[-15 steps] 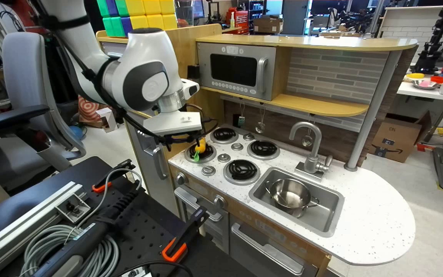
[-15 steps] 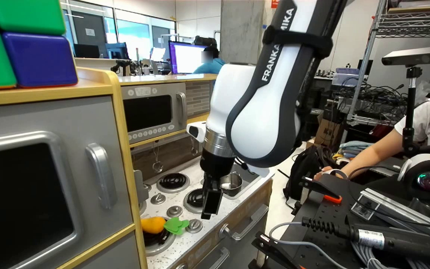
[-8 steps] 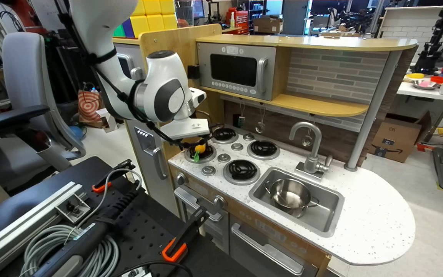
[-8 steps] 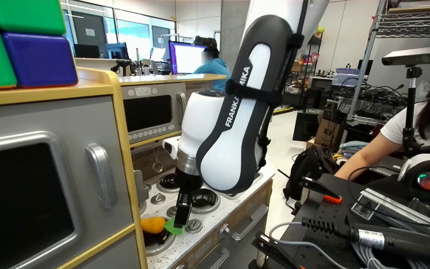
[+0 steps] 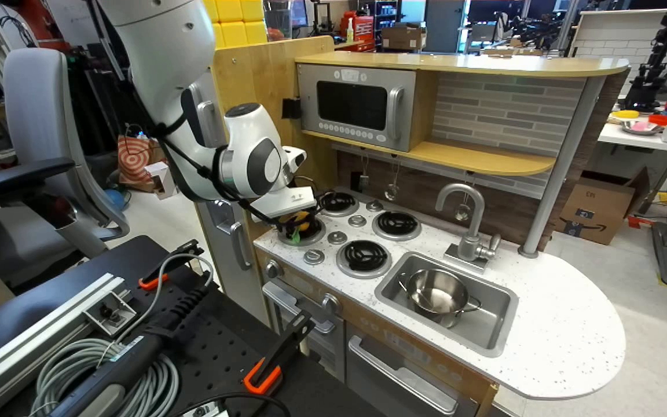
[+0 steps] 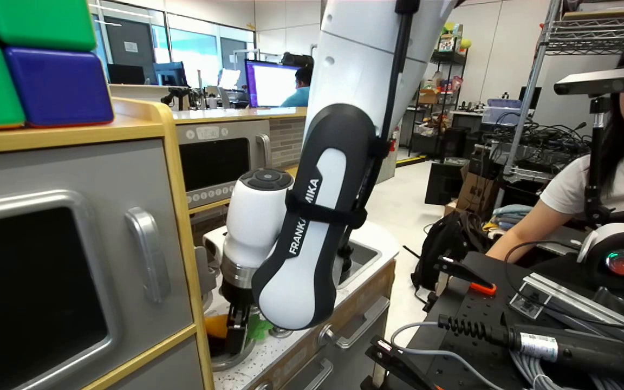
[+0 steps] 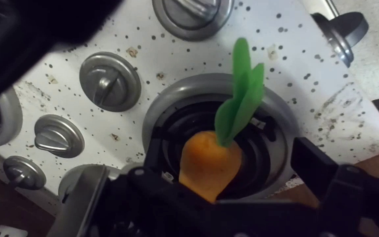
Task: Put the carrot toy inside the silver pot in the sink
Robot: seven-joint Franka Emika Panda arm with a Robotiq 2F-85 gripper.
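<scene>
One carrot toy (image 7: 211, 161) lay on a burner ring (image 7: 257, 158), its green leaves (image 7: 239, 98) reaching past the edge. The fingers (image 7: 311, 163) stood wide apart on either side of it, gripping nothing. Across the counter (image 5: 571, 330), the silver pot (image 5: 438, 292) sat inside the sink (image 5: 493, 324).

Inside the spread gripper (image 7: 227, 148), narrow beside the carrot toy (image 7: 209, 164) toward the stove knobs (image 7: 110, 82), wider opposite. Walled alongside by the wooden panel (image 5: 270, 75); overhung at the back by the toy microwave (image 5: 356, 107). Passable above the burner (image 5: 363, 259) beside the sink (image 5: 487, 321). Reachable from above into the silver pot (image 5: 436, 294), hemmed behind by the faucet (image 5: 472, 231).
</scene>
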